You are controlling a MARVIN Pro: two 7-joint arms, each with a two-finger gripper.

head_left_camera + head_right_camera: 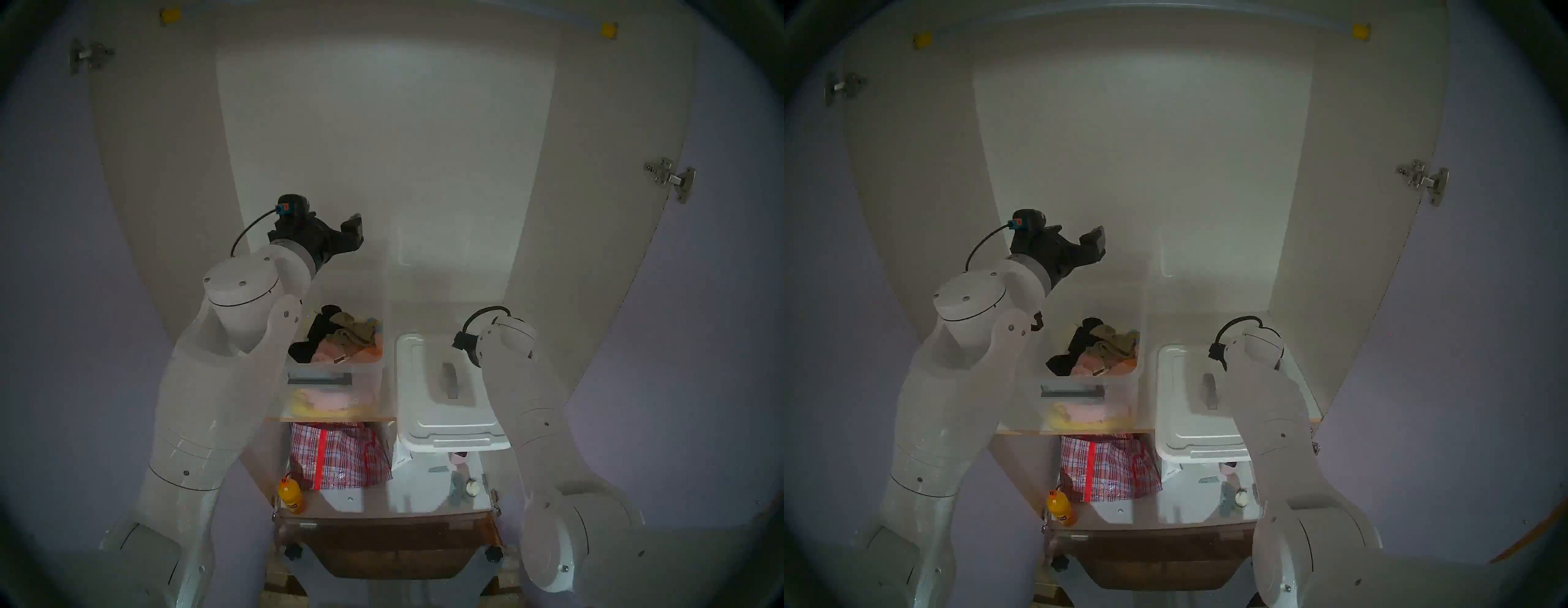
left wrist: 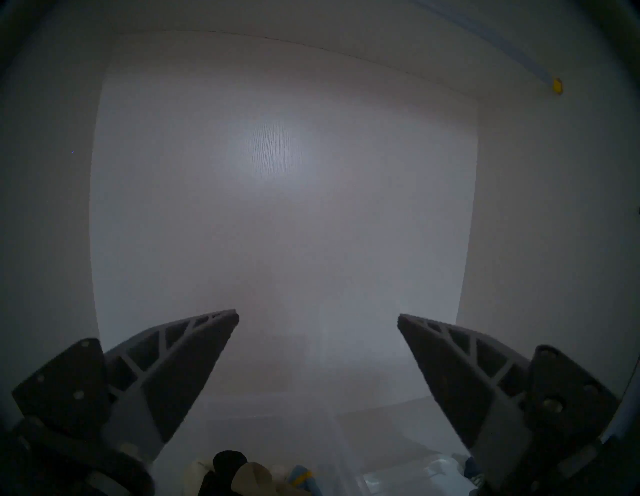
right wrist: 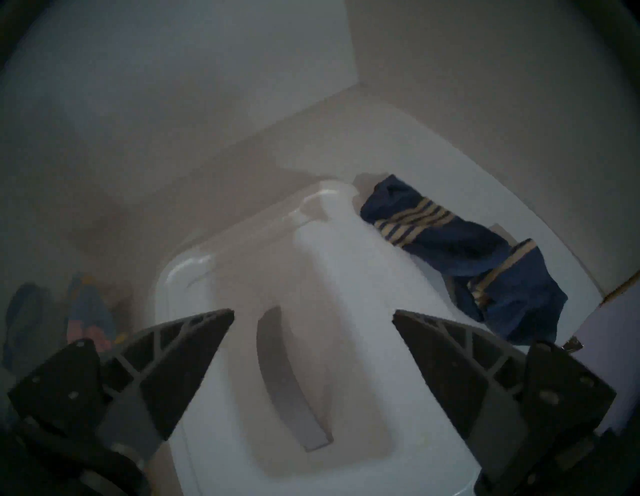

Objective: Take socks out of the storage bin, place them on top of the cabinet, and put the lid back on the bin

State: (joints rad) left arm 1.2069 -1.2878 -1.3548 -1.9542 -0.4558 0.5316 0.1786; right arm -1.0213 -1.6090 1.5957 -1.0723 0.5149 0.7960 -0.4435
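Note:
The clear storage bin [image 1: 365,382] stands uncovered on the left of the cabinet's white shelf [image 1: 331,419]. My left gripper [image 1: 356,237] hangs open and empty high above the bin, facing the cabinet's back panel [image 2: 277,207]. The milky-white lid [image 1: 428,407] lies flat on the shelf to the bin's right, jutting over the front edge. My right gripper [image 3: 313,312] is open just above the lid [image 3: 346,277], its fingers either side of the grey arched handle [image 3: 291,381]; the head views hide it behind the wrist. Two navy socks [image 3: 460,249] with pale stripes lie on the shelf right of the lid.
A black garment [image 1: 314,339] and an olive-tan cloth [image 1: 352,331] lie with other fabrics inside the bin. On the lower shelf are a red plaid bag [image 1: 339,454] and an orange bottle [image 1: 290,496]. The cabinet's side walls and a silver hinge [image 1: 670,178] flank both arms.

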